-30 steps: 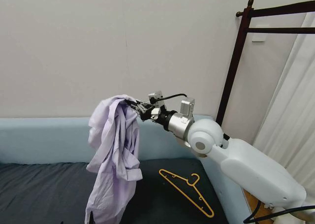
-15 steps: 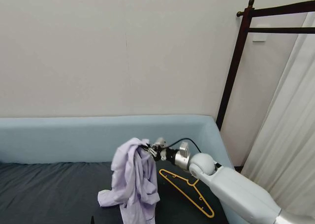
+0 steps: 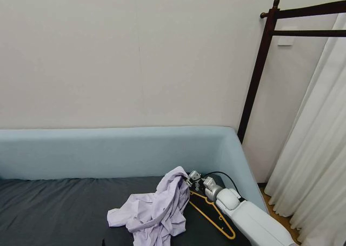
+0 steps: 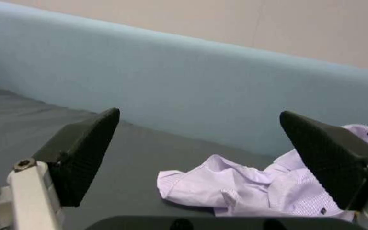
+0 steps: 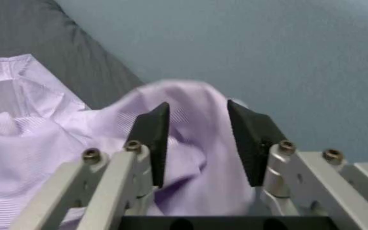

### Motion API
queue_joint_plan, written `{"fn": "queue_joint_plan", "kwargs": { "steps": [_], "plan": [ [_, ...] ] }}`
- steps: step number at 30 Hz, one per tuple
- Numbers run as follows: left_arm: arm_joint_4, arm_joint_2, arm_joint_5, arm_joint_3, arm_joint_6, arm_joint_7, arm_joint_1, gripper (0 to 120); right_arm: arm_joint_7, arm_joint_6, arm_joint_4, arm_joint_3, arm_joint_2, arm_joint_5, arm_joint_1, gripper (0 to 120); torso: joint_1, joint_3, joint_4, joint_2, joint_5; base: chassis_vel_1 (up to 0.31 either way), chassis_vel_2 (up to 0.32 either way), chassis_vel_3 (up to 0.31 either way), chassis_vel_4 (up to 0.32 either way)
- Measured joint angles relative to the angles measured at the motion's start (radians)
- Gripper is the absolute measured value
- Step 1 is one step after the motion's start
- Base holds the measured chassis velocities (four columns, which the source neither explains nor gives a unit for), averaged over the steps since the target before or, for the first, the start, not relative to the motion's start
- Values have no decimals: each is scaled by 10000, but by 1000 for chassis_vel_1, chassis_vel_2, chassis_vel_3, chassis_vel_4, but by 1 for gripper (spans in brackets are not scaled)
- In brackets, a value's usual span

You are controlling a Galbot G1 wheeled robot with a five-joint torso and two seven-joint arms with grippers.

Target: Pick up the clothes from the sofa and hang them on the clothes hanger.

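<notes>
The right gripper point(image 3: 190, 177) was low over the right end of the sofa point(image 3: 108, 148), just in front of the pale blue backrest; its fingers point(image 5: 155, 136) stood narrow, with a fold of the lilac shirt point(image 3: 154, 213) bunched between them; the fabric rose to a peak at the gripper and spread out from there in a crumpled heap on the dark seat cushion point(image 3: 48, 203), one sleeve reaching towards the robot's left. An orange hanger point(image 3: 213, 216) lay flat on the cushion just beside the shirt, partly under the right arm. The left gripper point(image 4: 200, 115) hung above the seat, facing the backrest, its fingers spread wide with nothing between them; the shirt lay beyond it on the cushion. A dark wooden clothes rack point(image 3: 259, 67) stood past the sofa's right end, against the wall, well apart from the shirt; a white curtain point(image 3: 319, 165) hung beside it.
</notes>
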Motion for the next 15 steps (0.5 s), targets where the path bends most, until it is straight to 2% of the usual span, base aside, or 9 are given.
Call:
{"fn": "queue_joint_plan", "kwargs": {
  "steps": [2, 3, 6, 7, 8, 11, 12, 15],
  "plan": [
    [-1, 45, -23, 1, 15, 5, -12, 99, 10, -29, 112, -2, -51, -52, -22, 46, 0, 0, 0, 0, 0, 0, 0, 0, 0],
    [-5, 111, -51, -10, 21, 10, -32, 99, 143, -140, 385, 0, -155, -99, -76, 52, 0, 0, 2, 0, 0, 0, 0, 0, 0],
    [-27, 188, -120, -64, 23, 16, -47, 99, 1145, -1173, 1564, 143, -476, 934, -435, 64, 1, 0, 3, 0, 0, 0, 0, 0, 0],
    [-27, 188, -120, -64, 23, 16, -47, 99, 1145, -1173, 1564, 143, -476, 934, -435, 64, 1, 0, 3, 0, 0, 0, 0, 0, 0],
    [-26, 204, -135, -79, 18, 18, -47, 99, 1749, -1880, 2313, 290, -656, 1841, -731, 70, 0, 0, 3, 0, -1, 0, 0, 0, 0],
    [34, 218, -146, -136, -29, 29, -20, 99, 2921, -3172, 3934, 617, -943, 3985, -1440, 84, 0, 0, -2, 0, -1, 0, 0, 0, 0],
    [34, 218, -146, -136, -29, 29, -20, 99, 2921, -3172, 3934, 617, -943, 3985, -1440, 84, 0, 0, -2, 0, -1, 0, 0, 0, 0],
    [69, 338, -153, -223, -67, 35, 63, 99, 4654, -4942, 5212, 993, -814, 6293, -1936, 97, -1, 0, 1, 0, -1, 0, 0, 0, 0]
  ]
}}
